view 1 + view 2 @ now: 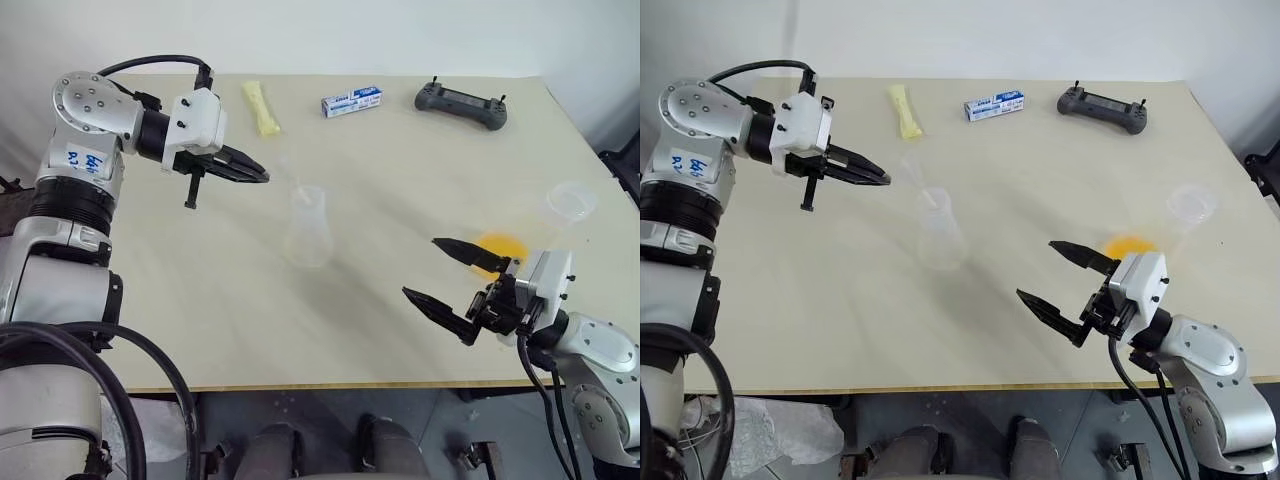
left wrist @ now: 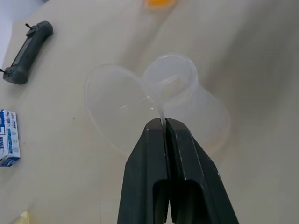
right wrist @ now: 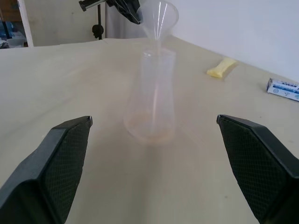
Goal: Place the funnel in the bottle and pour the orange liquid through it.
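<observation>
The funnel is hanging over the bottle, its thin stem just reaching down toward the neck, and I am pinching its rim between the closed fingers of my left gripper. From my left wrist the wide cone is sitting beside and partly over the bottle's round mouth, so I am judging the stem to be at the opening but not yet seated. The bottle itself is standing upright near the middle of the table, a little toward my left side.

My right gripper is waiting with its fingers spread wide and nothing between them, near the front edge on my right. Just beyond it, the orange liquid is showing through a clear container standing toward the right edge.

Along the far edge a pale yellow packet, a small blue and white box and a dark controller are lying well apart from the work.

The step in hand is seating the funnel. Next I am expecting to lower the stem straight into the neck, keeping it centred, then let go gently so the light bottle is not tipping, before my right gripper goes for the liquid.
</observation>
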`<move>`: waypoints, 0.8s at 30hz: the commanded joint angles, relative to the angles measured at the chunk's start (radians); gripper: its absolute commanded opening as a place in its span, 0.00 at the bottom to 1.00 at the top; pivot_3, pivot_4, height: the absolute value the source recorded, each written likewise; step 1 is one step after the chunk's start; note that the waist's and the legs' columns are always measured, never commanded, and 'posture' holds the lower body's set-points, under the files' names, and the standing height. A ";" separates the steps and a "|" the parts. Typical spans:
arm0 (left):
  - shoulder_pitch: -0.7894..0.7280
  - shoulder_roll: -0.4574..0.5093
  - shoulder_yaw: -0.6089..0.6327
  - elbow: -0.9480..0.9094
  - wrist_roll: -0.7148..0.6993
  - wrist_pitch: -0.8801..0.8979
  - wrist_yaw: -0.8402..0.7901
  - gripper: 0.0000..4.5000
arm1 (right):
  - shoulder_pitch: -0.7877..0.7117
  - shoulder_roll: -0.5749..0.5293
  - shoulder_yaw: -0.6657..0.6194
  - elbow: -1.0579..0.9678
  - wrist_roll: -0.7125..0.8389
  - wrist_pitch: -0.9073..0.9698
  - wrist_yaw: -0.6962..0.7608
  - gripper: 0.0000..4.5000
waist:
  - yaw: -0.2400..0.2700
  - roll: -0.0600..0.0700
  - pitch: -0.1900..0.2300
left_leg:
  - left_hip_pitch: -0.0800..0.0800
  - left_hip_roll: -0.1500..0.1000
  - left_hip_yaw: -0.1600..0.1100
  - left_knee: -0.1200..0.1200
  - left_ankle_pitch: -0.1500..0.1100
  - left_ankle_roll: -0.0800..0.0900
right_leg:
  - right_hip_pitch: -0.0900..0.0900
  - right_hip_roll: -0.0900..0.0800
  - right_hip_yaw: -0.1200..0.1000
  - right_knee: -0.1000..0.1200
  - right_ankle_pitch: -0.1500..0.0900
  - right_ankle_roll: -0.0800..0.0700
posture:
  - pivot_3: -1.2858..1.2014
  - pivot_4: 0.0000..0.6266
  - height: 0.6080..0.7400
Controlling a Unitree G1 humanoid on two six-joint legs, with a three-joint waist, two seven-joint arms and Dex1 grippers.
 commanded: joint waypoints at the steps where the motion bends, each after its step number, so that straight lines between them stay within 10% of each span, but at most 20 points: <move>1: -0.061 -0.012 -0.020 0.007 -0.014 -0.034 -0.112 0.00 | 0.012 0.007 -0.004 -0.024 0.002 -0.022 -0.003 1.00 | 0.001 0.000 0.000 | 0.000 0.000 0.000 0.000 0.000 0.000 | 0.000 0.000 0.000 0.000 0.000 0.000 | 0.52 0.24 1.00; 24: -0.201 -0.039 -0.244 0.027 0.005 -0.128 -0.112 0.00 | 0.047 0.016 0.008 -0.026 -0.030 -0.043 -0.003 1.00 | 0.000 0.000 0.000 | -0.001 0.000 0.000 0.000 0.000 0.001 | 0.000 0.000 0.000 0.000 0.000 0.000 | 0.52 0.24 1.00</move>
